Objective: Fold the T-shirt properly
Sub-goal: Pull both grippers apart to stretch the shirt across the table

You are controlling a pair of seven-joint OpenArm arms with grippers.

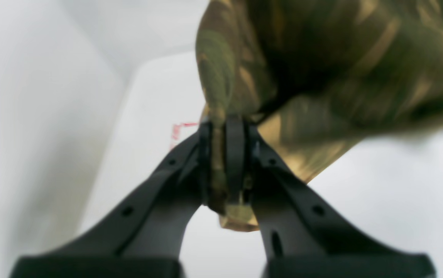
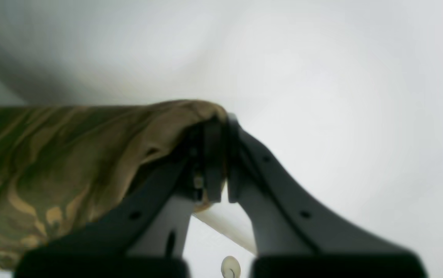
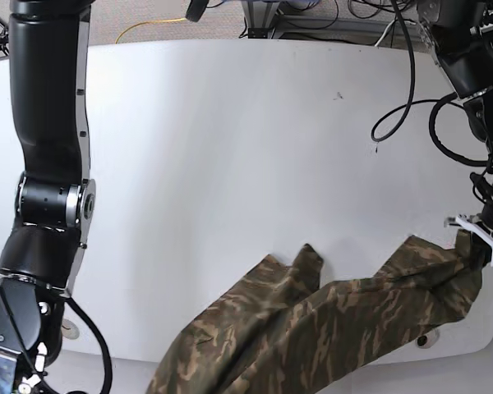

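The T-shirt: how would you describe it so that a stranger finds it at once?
Look at the white table, along its near edge. The T-shirt lies there crumpled, one end lifted by the left gripper at the right of the base view. Its green, brown and tan camouflage print is the only pattern on the table.

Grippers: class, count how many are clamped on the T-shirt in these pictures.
2. The left gripper pinches a fold of the T-shirt near the table's right edge in the base view. The right gripper holds another edge; the base view hides it.

white table (image 3: 230, 164), yellow cable (image 3: 148, 27)
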